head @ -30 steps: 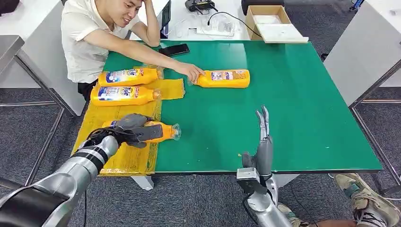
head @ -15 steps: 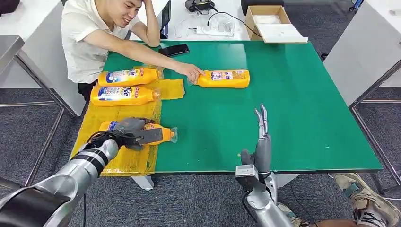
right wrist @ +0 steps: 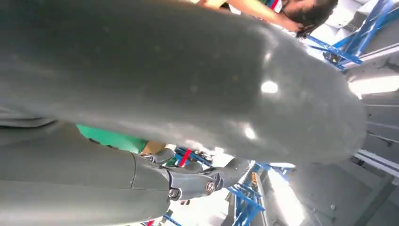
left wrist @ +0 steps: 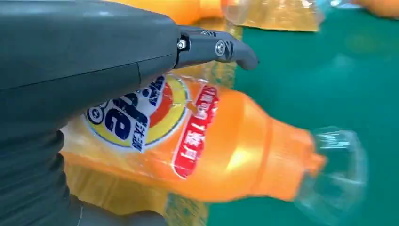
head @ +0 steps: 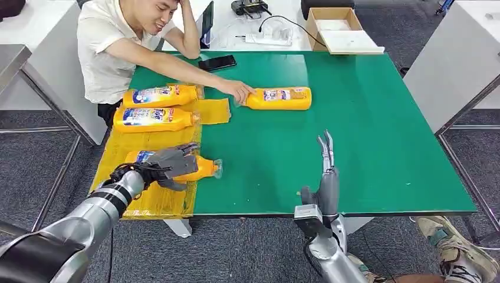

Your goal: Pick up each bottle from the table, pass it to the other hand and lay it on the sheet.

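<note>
At the left of the head view lay the yellow plastic sheet (head: 154, 144), draped over the near-left corner of the green table (head: 365, 147). Two orange detergent bottles (head: 159, 95) (head: 154, 118) rested side by side on its upper part. Lower on the sheet, at lower left of the frame, the left hand (head: 167, 163) lay over a third orange bottle (head: 200, 168) with its fingers spread above the body – from the wrist view, the thumb stood off the label and the bottle (left wrist: 226, 146) appeared to lie on the sheet unheld. I judged this hand released, holding nothing.

Risk noted here: the clear cap end reached past the sheet's edge onto bare green, and a round bottle lying on its side could roll off the sheet if a fingertip dragged it as the hand lifted away.

In the upper centre, a seated person's hand (head: 239, 90) touched the neck end of a fourth bottle (head: 279, 98), which lay on the table well apart from the sheet – the next item to collect. A reach while that hand remained there risked contact with the person.

At lower centre, the right hand (head: 326, 177) stood upright at the near table edge, fingers straight and together-ish, empty. A smartphone (head: 216, 62) lay at the far edge.
</note>
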`<state>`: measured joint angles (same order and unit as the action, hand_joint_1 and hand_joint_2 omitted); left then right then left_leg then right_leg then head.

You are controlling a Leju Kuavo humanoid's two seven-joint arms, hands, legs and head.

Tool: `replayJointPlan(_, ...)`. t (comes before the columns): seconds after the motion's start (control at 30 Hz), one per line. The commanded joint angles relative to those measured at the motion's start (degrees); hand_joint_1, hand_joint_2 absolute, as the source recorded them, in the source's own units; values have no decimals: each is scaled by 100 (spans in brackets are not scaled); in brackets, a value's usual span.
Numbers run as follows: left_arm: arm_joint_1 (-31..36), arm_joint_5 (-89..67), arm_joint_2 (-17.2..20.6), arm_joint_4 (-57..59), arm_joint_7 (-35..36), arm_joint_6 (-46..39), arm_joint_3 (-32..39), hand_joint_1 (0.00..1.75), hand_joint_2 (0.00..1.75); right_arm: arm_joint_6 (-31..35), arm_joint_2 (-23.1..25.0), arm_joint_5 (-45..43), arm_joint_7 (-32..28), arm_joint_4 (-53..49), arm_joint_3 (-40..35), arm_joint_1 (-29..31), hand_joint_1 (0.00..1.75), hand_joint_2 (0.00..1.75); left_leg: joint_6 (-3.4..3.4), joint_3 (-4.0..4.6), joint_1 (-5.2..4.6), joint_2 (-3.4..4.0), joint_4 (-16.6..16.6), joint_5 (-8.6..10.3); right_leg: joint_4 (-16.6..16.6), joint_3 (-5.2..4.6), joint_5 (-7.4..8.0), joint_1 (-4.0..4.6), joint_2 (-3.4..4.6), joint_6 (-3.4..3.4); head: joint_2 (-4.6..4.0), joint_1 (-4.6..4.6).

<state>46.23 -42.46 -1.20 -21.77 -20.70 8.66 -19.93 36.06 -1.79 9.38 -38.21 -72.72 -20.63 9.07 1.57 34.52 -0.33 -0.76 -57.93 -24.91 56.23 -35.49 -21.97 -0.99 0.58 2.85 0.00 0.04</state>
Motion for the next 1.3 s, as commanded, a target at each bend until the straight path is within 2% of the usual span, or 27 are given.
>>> replayJointPlan(0.03, -412, 1206, 257, -1101, -870, 493, 866, 0, 175, 372, -130, -40, -179, 165, 4, -28, 0, 0, -9, -16, 8, 12, 2, -10, -5, 15, -6, 9, 4, -10, 0, -2)
replayJointPlan(0.07, -644, 1533, 269, -1508, -1034, 442, 1049, 0, 175, 389, -124, -47, -179, 131, 13, -55, 0, 0, -7, -11, 4, 11, 3, -6, -3, 9, -4, 5, 4, -7, 0, -2)
replayJointPlan(0.13, -644, 1533, 269, -1508, -1034, 442, 1049, 0, 175, 389, -124, -47, -179, 131, 13, -55, 0, 0, -8, -17, 4, 15, 5, -9, -5, 14, -6, 5, 6, -9, 0, 0)
replayJointPlan(0.23, -1421, 2341, 396, -2933, -955, 517, 1113, 0, 175, 393, -117, -54, -179, 93, -3, -81, 0, 0, -12, -29, 8, 26, 7, -16, -9, 23, -10, 10, 12, -13, 0, 0)
replayJointPlan(0.3, -1680, 2696, 465, -3370, -946, 442, 1158, 0, 175, 393, -114, -43, -179, 97, -34, -80, 0, 0, -9, -14, 2, 31, 3, -12, -2, 5, -5, 4, 20, -10, -2, -7)
replayJointPlan(0.4, -1833, 2871, 525, -3663, -908, 310, 1179, 0, 175, 394, -116, -27, -179, 60, -11, -106, 0, 0, -12, -22, 8, 34, 1, -19, -3, 14, -10, 10, 16, -15, -2, 0)
replayJointPlan(0.57, -2078, 3395, 375, -4165, -846, 27, 1367, 0, 175, 394, -122, 168, -179, 28, 59, -161, 0, 0, -14, -16, 9, 24, -3, -17, -1, 11, -12, 12, 5, -16, 0, -2)
replayJointPlan(0.63, -2275, 3911, 223, -4500, -751, -89, 1467, 0, 175, 305, -36, 841, -179, 399, 399, -181, 0, 0, -12, -15, 8, 22, -2, -16, -3, 11, -11, 11, 5, -14, 0, -2)
replayJointPlan(0.7, -2435, 4210, 232, -4784, -723, -248, 1385, 0, 175, 252, -32, 1071, -179, 954, 460, 8, 0, 0, -12, -23, 10, 14, 3, -16, -9, 21, -13, 12, -3, -14, 0, -2)
replayJointPlan(0.73, -2656, 4422, 97, -5095, -779, -340, 1523, 0, 175, 354, -176, 1478, -138, 1827, 652, 247, 0, 0, -9, -19, 9, 15, 4, -13, -12, 18, -9, 11, -1, -11, 0, 0)
replayJointPlan(0.77, -2802, 4462, 71, -5306, -768, -386, 1515, 0, 175, 218, -179, 1703, -119, 2055, 896, 347, 0, 175, -7, -12, 8, 19, 3, -11, -11, 9, -5, 9, 5, -9, 0, -2)
replayJointPlan(0.8, -2965, 4548, -12, -5525, -734, -493, 1553, 0, 175, 195, -378, 2529, 413, 2436, 931, 524, 0, 175, -6, -32, 8, 23, 12, -13, -24, 31, -6, 11, 5, -8, 0, 0)
replayJointPlan(0.93, -3095, 4549, -50, -5676, -722, -552, 1523, 0, 175, 9, -515, 2560, 416, 2490, 1118, 591, 0, 175, -3, -13, -1, 12, 4, -10, -14, 13, -7, 2, -6, -6, -2, -2)
replayJointPlan(1.1, -3387, 4637, -137, -6037, -719, -515, 1461, 0, 175, -574, -788, 3610, 1194, 2611, 1277, 790, 0, 175, -3, -1, -1, -5, 4, -11, -14, 7, -7, 0, -12, -6, -2, 0)
replayJointPlan(1.17, -3398, 4621, -181, -6084, -729, -537, 1398, 0, 175, -818, -830, 3767, 1329, 2689, 1322, 978, 0, 175, -6, -9, 1, 6, 2, -15, -13, 11, -8, 3, -4, -9, 0, -2)
replayJointPlan(1.3, -3378, 4627, -228, -6073, -748, -562, 1396, 0, 175, -846, -828, 3981, 1407, 2723, 1258, 1069, 0, 175, -8, -4, 1, -6, -2, -15, -10, 9, -10, 5, -16, -9, -2, -4)
